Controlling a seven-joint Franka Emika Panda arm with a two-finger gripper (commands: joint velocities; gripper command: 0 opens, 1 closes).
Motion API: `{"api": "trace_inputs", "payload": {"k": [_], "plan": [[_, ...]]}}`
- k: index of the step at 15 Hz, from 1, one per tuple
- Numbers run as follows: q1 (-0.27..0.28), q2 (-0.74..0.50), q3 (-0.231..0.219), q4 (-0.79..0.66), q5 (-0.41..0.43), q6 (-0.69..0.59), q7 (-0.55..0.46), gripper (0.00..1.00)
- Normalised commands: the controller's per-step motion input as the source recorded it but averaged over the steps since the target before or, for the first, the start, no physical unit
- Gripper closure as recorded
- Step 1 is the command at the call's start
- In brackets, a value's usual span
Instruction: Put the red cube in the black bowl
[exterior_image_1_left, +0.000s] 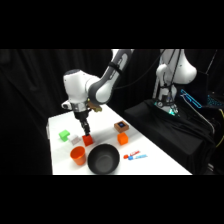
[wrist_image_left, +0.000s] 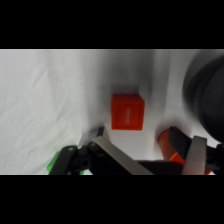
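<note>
The small red cube (exterior_image_1_left: 88, 140) rests on the white table (exterior_image_1_left: 60, 122) just behind the rim of the wide black bowl (exterior_image_1_left: 103, 160). My gripper (exterior_image_1_left: 84, 128) hangs right above the cube, a short way off it. In the wrist view the red cube (wrist_image_left: 127, 111) lies flat on the table ahead of my open gripper (wrist_image_left: 150, 142), whose two fingers (wrist_image_left: 107, 150) stand spread with nothing between them. The black bowl (wrist_image_left: 206, 95) fills that view's right edge.
An orange cup (exterior_image_1_left: 77, 155) stands left of the bowl, close to the cube; the orange cup (wrist_image_left: 172, 146) shows behind my right finger. A green block (exterior_image_1_left: 64, 134) and a white block (exterior_image_1_left: 75, 141) lie to the left. A brown block with dark blue top (exterior_image_1_left: 120, 131) and a small red-blue item (exterior_image_1_left: 135, 156) lie right.
</note>
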Motion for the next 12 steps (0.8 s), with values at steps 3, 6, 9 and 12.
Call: {"api": "trace_inputs", "payload": {"k": [3, 6, 9, 12], "plan": [[-0.070, 0.20, 0.037, 0.20, 0.088, 0.12, -0.09, 0.00], [-0.051, 0.20, 0.023, 0.19, 0.071, 0.13, -0.06, 0.00], [-0.038, 0.19, 0.015, 0.19, 0.069, 0.13, -0.03, 0.00], [-0.029, 0.18, 0.009, 0.20, 0.069, 0.12, -0.01, 0.00]]}}
